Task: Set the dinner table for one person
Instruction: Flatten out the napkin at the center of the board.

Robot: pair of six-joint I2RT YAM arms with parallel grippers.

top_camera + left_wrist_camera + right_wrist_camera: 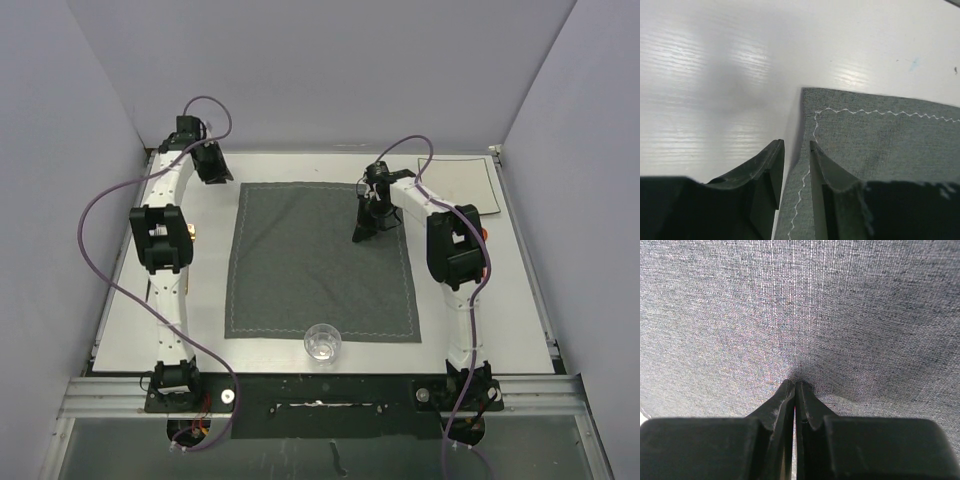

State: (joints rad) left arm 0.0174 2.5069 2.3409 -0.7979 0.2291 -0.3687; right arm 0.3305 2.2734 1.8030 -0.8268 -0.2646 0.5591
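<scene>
Stage: cloth alignment. No tableware is at its place yet.

The tabletop (515, 320) carries a dark grey placemat (300, 270) laid flat at its centre, with white margin on all four sides. The task's surface therefore lies under and around the cloth.

Left end effector (796, 145): positioned at the placemat's far-left corner. The fingers are slightly apart and straddle the stitched edge, with one finger over bare tabletop and the other over cloth. This position probably prepares a corner grip for squaring the cloth. Contact with the cloth cannot be confirmed.

Right end effector (795, 384): fingers together, tips down on the weave in the far-right part of the placemat. This probably pins the cloth so that a pull at the corner does not drag the whole mat. Whether a fold is caught between the tips cannot be determined.

A clear drinking glass (322, 342) stands upright at the middle of the placemat's near hem — probably parked there until the cloth is settled.
</scene>
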